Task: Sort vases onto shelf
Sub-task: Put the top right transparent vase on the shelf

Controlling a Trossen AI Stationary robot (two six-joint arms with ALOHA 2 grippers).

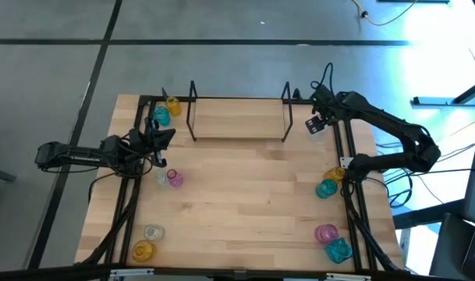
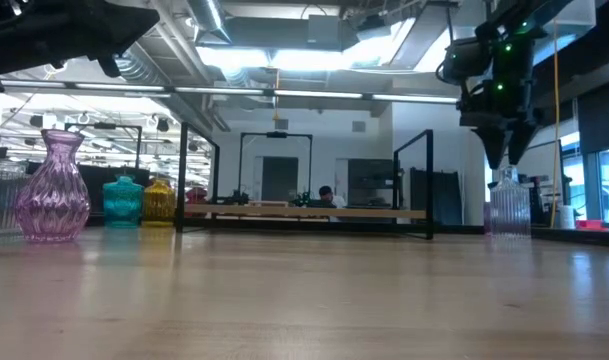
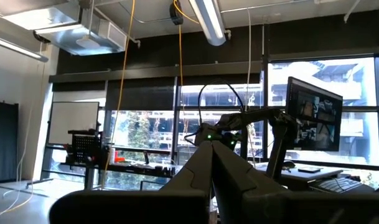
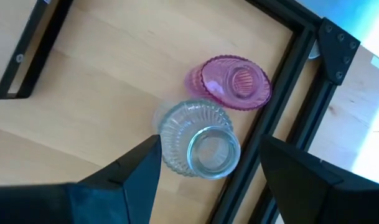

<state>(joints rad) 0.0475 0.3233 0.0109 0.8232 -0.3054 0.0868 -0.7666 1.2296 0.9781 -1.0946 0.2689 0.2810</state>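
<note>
A clear vase (image 4: 198, 140) and a pink vase (image 4: 233, 81) stand on their bases side by side at the table's far right, close to the black rail. My right gripper (image 4: 209, 144) hangs open above the clear vase (image 2: 509, 205), pointing steeply down, one finger to each side and clear of it. In the high view the right gripper (image 1: 318, 125) covers the pink vase and part of the clear one. The shelf (image 1: 237, 121) stands at the far middle. My left gripper (image 1: 168, 136) waits shut at the left, raised and tilted upward (image 3: 213, 152).
Other vases stand in pairs: yellow (image 1: 173, 105) and teal (image 1: 161, 115) far left, pink (image 1: 175, 178) and clear (image 1: 161, 173) mid left, clear (image 1: 153, 232) and yellow (image 1: 143, 251) near left, yellow (image 1: 334, 173) and teal (image 1: 327, 188) right, pink (image 1: 326, 232) and teal (image 1: 338, 250) near right.
</note>
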